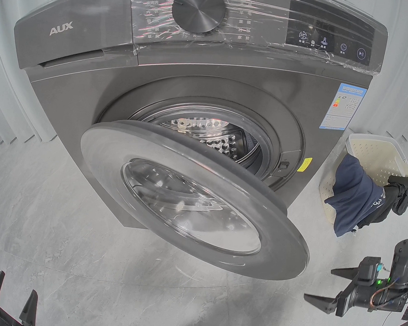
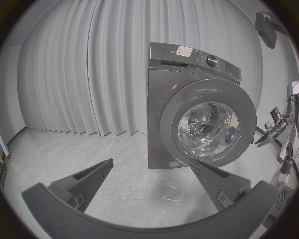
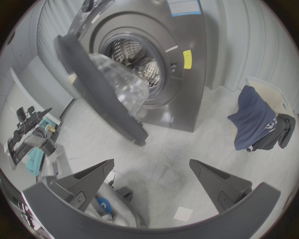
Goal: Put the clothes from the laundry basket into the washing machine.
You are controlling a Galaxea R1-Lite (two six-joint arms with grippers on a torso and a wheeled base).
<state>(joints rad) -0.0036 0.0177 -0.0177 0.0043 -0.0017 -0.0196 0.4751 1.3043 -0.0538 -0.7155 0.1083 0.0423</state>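
Over the perforated plastic laundry basket (image 1: 380, 153) drape soft navy clothes (image 1: 354, 196).

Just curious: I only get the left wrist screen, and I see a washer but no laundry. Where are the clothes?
Observer: In a white laundry basket on the floor, at the washing machine's right side.
Visitor: What's in it?
Observer: A navy garment hangs over its rim, with a black garment next to it.
Visitor: Is anything loaded already?
Observer: The part of the drum that shows behind the open door is bare metal, with no clothes to be seen there.
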